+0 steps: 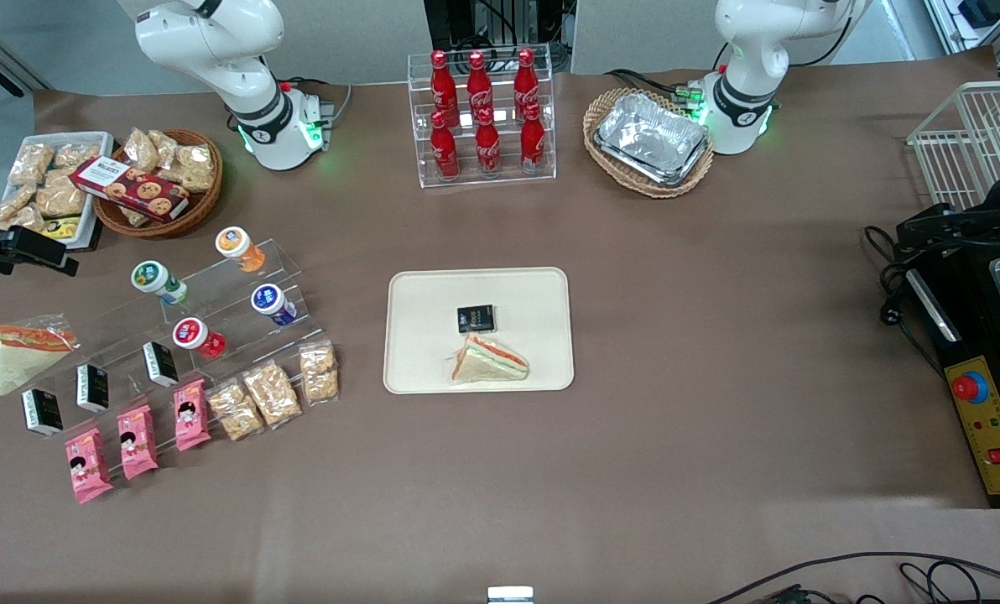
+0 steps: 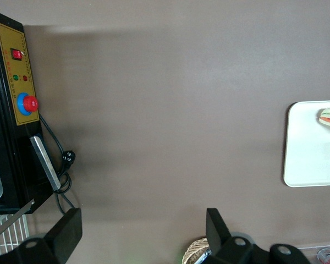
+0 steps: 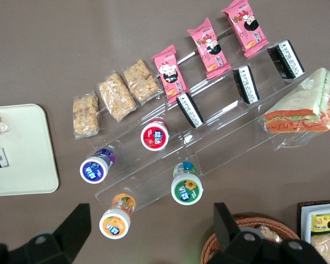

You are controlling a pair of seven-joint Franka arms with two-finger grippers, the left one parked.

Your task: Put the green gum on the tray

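**Green gum on riser, gripper spread above it**

Labels: red bottles (image 1: 483, 113) in the clear rack at the bench edge farthest from the front cam read Coca-Cola. Cookie box (image 1: 129, 188) in the wicker basket (image 1: 202, 210) has white lettering, too small to read. Green gum (image 1: 158, 281) lid carries a flower mark w/ small print, unreadable; it sits on the clear acrylic riser (image 1: 240, 285) toward the working arm's end of the bench, beside the orange-lidded bottle (image 1: 239, 248), w/ the blue-lidded bottle (image 1: 273, 303) and red-lidded bottle (image 1: 197, 337) one step nearer the front cam.

Arm pose: gripper (image 3: 151, 231) hangs above the riser, fingers spread wide, nothing between them; gum (image 3: 186, 187) is just off the gap.

Tray (image 1: 412, 369) lies mid-bench w/ a sandwich (image 1: 490, 361) and a small black packet (image 1: 475, 318) on it.

Views: front cam catches the arm's dark gripper at the frame edge and its white base at the back; wrist cam shows the fingers and lid tops.
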